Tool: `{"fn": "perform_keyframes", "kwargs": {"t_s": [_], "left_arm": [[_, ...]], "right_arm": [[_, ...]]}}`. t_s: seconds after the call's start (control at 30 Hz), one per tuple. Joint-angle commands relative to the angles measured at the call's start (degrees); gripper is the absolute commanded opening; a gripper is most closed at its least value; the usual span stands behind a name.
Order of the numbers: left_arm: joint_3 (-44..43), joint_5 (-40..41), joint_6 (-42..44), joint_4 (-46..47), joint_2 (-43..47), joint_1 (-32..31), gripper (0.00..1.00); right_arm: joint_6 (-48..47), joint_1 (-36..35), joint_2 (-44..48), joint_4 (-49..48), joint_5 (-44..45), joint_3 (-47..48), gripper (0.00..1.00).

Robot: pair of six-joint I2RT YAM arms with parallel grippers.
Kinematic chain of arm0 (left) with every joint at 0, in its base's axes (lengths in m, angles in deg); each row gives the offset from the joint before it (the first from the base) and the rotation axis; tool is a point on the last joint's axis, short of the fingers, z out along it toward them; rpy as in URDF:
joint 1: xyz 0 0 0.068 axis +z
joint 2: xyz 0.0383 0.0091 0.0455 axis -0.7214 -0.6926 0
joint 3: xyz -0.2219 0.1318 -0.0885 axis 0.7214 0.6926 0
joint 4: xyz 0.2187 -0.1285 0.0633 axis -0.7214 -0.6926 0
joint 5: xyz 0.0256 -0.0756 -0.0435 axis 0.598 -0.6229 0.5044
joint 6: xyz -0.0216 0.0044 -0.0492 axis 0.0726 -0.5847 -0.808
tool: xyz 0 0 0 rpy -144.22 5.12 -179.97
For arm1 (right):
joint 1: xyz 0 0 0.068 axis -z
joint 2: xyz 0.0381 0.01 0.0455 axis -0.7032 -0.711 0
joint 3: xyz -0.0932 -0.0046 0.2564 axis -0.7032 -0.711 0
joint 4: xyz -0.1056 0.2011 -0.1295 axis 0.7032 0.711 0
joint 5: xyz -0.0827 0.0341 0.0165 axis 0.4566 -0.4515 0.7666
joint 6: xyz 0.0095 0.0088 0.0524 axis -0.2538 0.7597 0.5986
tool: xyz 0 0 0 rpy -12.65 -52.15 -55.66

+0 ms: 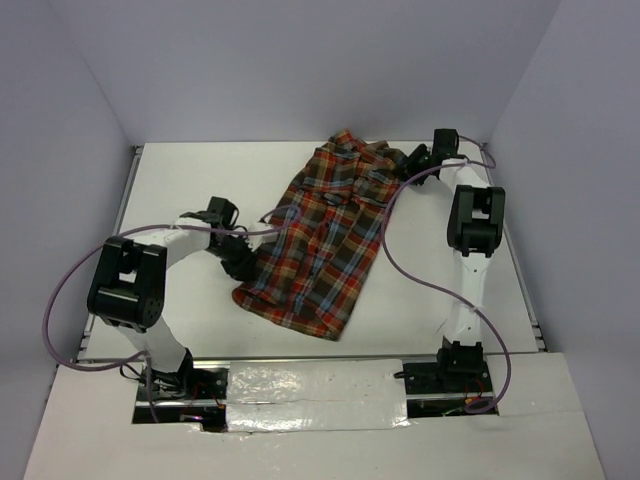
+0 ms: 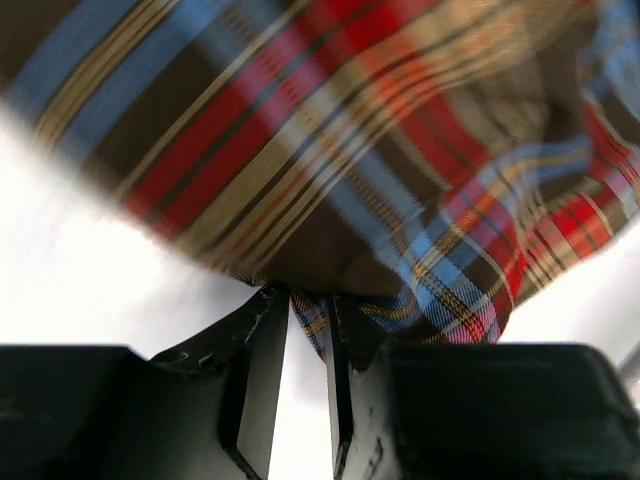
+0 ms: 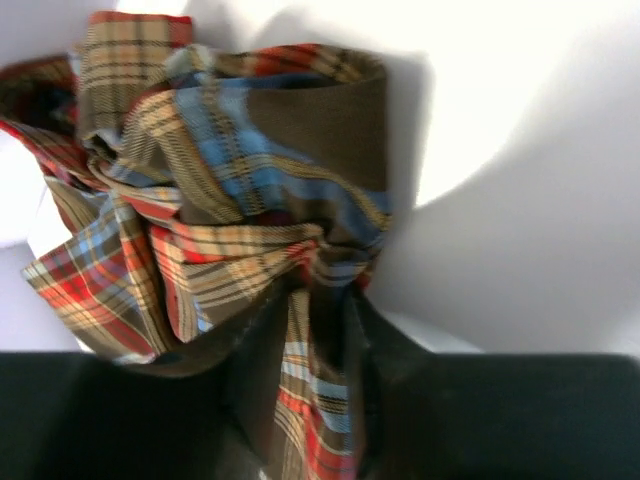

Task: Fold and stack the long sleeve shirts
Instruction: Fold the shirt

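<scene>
The plaid flannel shirt (image 1: 325, 235), red-orange, brown and light blue, lies stretched diagonally across the white table (image 1: 200, 180). My left gripper (image 1: 243, 262) is at the shirt's left edge and is partly open, with a thin fold of its cloth (image 2: 312, 312) between the fingertips. My right gripper (image 1: 412, 160) is at the shirt's far right corner and is opening around a bunched wad of the cloth (image 3: 315, 330). The shirt fills the upper part of the left wrist view and the left part of the right one.
Purple cables (image 1: 400, 270) loop over the table from both arms. Grey walls (image 1: 300, 70) close in the table on three sides. A crinkled foil strip (image 1: 310, 385) runs along the near edge between the arm bases.
</scene>
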Motion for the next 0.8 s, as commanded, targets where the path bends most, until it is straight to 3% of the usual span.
{"fn": "perform_keyframes", "kwargs": {"t_s": [0.0, 0.17, 0.33, 0.47, 0.6, 0.77], "left_arm": [[1.76, -5.16, 2.99, -2.01, -3.09, -4.12, 0.35], [0.53, -5.77, 4.03, -3.75, -5.2, -5.45, 0.36], [0.8, -6.65, 1.85, -1.31, -5.11, -7.81, 0.37], [0.79, -6.57, 1.04, -1.9, -3.71, -7.91, 0.38], [2.72, -6.04, 4.64, -5.77, 0.41, -7.91, 0.48], [5.54, -9.38, 7.2, -8.24, 5.51, -8.52, 0.59]], "right_arm": [[-1.25, -1.52, -1.83, 2.17, -0.77, 5.34, 0.41], [-1.94, 0.67, 4.04, 3.05, 1.42, 0.26, 0.55], [-9.85, 3.83, 12.39, 10.42, 8.18, -4.49, 0.6], [-13.37, 4.89, 26.0, 12.81, 16.61, -11.95, 0.65], [-9.52, 4.19, 40.24, 7.9, 12.96, -33.07, 0.67], [-4.25, -3.43, 57.39, 4.28, 9.43, -54.22, 0.64]]}}
